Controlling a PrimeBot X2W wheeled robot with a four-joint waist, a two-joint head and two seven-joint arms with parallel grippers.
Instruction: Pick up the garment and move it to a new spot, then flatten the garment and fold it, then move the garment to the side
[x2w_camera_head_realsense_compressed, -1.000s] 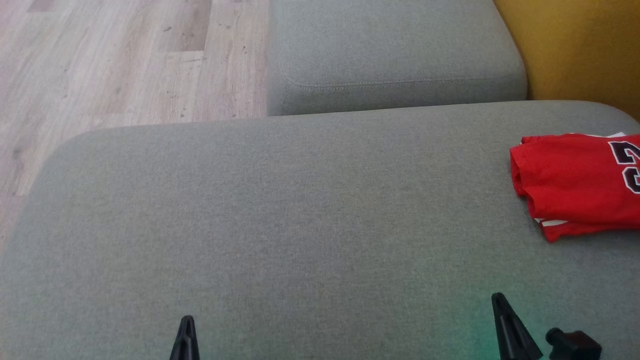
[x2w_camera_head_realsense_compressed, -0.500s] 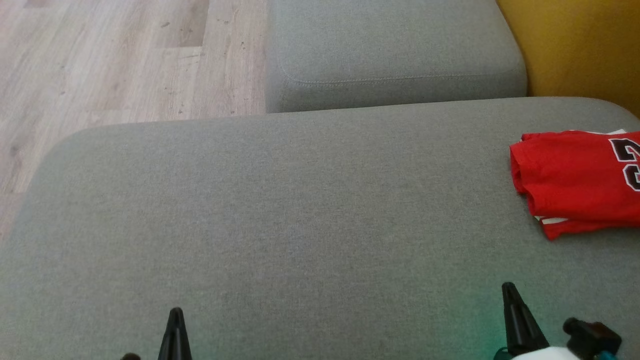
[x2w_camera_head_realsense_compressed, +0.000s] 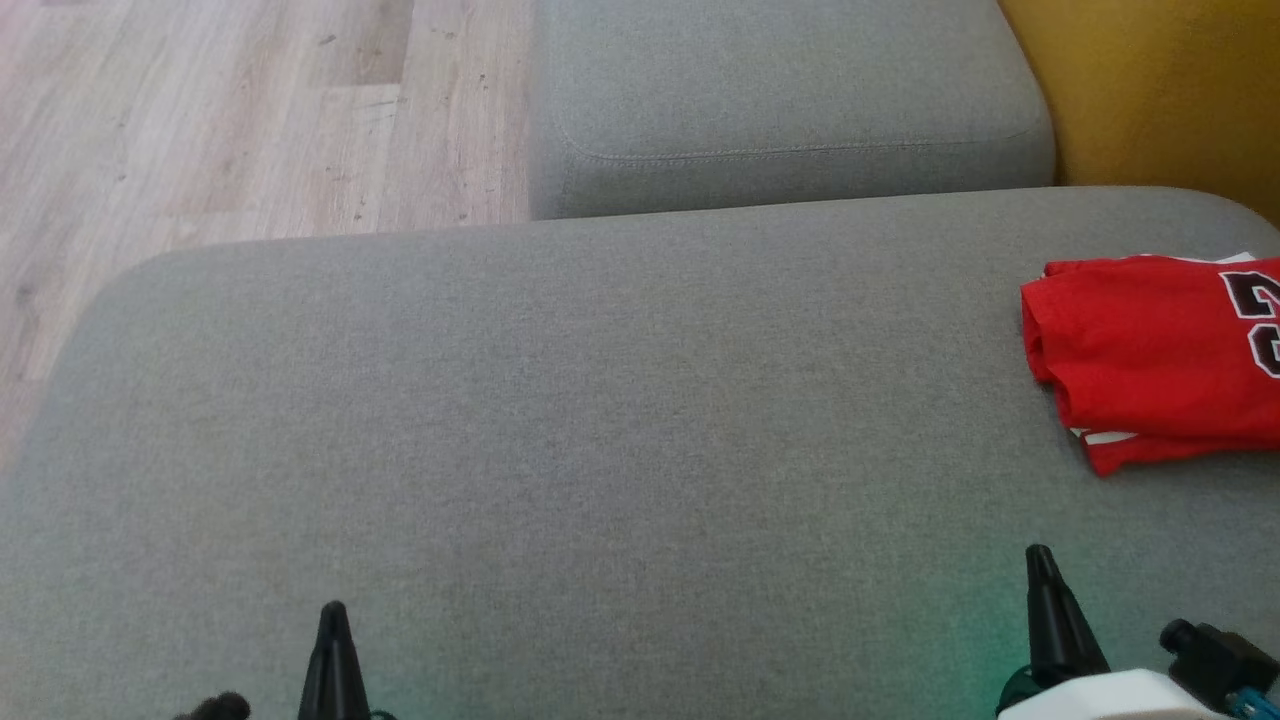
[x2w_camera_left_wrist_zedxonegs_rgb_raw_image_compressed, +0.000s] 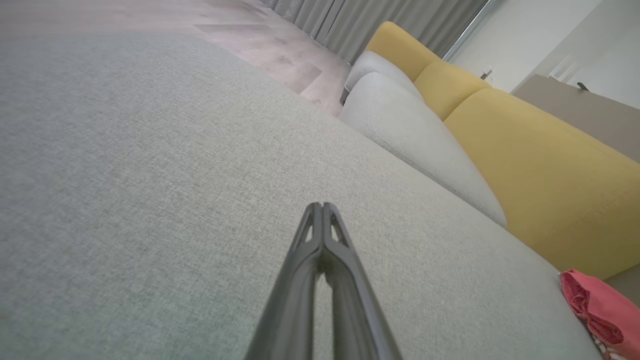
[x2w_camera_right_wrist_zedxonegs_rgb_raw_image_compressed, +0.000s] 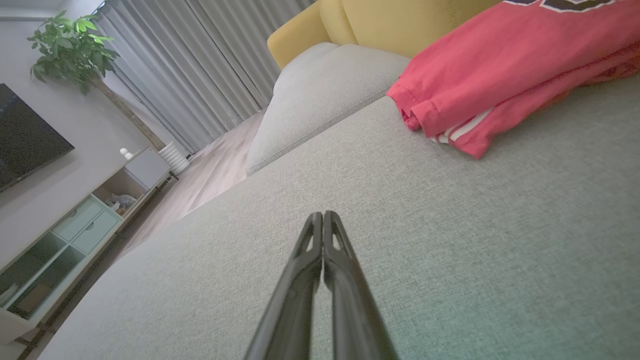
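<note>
The garment (x2w_camera_head_realsense_compressed: 1150, 360) is a red jersey with dark numerals and white trim, folded at the right edge of the grey cushion (x2w_camera_head_realsense_compressed: 600, 420). It also shows in the right wrist view as the garment (x2w_camera_right_wrist_zedxonegs_rgb_raw_image_compressed: 500, 75) at the upper right, and in the left wrist view as the garment (x2w_camera_left_wrist_zedxonegs_rgb_raw_image_compressed: 597, 312) at the lower right corner. My left gripper (x2w_camera_head_realsense_compressed: 333, 612) sits low at the bottom left, shut and empty, with the same left gripper (x2w_camera_left_wrist_zedxonegs_rgb_raw_image_compressed: 322, 206) over bare cushion. My right gripper (x2w_camera_head_realsense_compressed: 1038, 555) is shut and empty, well short of the jersey; its fingers are pressed together at the right gripper (x2w_camera_right_wrist_zedxonegs_rgb_raw_image_compressed: 322, 215).
A second grey cushion (x2w_camera_head_realsense_compressed: 780, 100) lies beyond the near one, with a yellow sofa back (x2w_camera_head_realsense_compressed: 1160, 90) to the right. Wooden floor (x2w_camera_head_realsense_compressed: 230, 120) lies at the far left. The right wrist view holds a media cabinet (x2w_camera_right_wrist_zedxonegs_rgb_raw_image_compressed: 75, 225), curtains (x2w_camera_right_wrist_zedxonegs_rgb_raw_image_compressed: 190, 60) and a potted plant (x2w_camera_right_wrist_zedxonegs_rgb_raw_image_compressed: 70, 47).
The head view has shifted slightly. Both shut grippers reach a little further up the picture, the left drifting left and the right drifting right. The jersey lies as before.
</note>
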